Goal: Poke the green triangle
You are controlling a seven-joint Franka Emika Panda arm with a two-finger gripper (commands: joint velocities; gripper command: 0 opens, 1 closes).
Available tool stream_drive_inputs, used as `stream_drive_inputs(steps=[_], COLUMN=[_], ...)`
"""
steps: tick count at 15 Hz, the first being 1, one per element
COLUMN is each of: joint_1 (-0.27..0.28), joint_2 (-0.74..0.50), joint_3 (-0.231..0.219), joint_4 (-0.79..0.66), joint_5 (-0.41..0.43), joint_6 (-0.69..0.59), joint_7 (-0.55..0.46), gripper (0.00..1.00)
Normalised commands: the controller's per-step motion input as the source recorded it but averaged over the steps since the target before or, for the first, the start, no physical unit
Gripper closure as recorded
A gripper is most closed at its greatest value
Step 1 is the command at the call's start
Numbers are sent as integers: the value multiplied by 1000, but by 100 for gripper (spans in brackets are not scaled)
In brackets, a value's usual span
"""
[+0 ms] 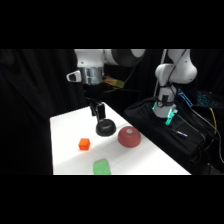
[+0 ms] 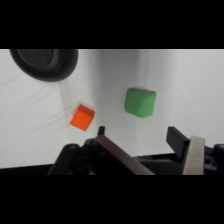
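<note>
The green triangle [image 1: 102, 166] is a small light-green block with rounded edges lying near the table's front edge. In the wrist view the green triangle [image 2: 140, 101] lies right of centre, beyond the fingertips and apart from them. My gripper [image 1: 97, 114] hangs over the back of the table, above and behind a black round object [image 1: 105, 128], well away from the green block. In the wrist view the gripper [image 2: 138, 134] is open with nothing between its fingers.
A small orange cube [image 1: 84, 144] [image 2: 82, 117] sits left of the green block. A red dome [image 1: 129, 136] stands to the right of the black round object [image 2: 45, 62]. Dark bags and cables [image 1: 170, 125] lie off the table's right edge.
</note>
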Motion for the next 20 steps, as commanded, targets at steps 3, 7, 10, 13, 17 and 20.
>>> stream_drive_inputs(steps=[3, 7, 10, 13, 17, 20], joint_1=[68, 51, 6, -19, -32, -47], joint_2=[336, 280, 342, 373, 359, 357], joint_3=[5, 24, 47, 79, 118, 99], joint_4=[460, 303, 227, 225, 215, 230], joint_5=[-70, 0, 86, 169, 226, 186], joint_6=[-71, 43, 244, 231, 176, 165], joint_7=[180, 83, -37, -106, -136, -176], gripper=[60, 100, 95, 96, 96, 96])
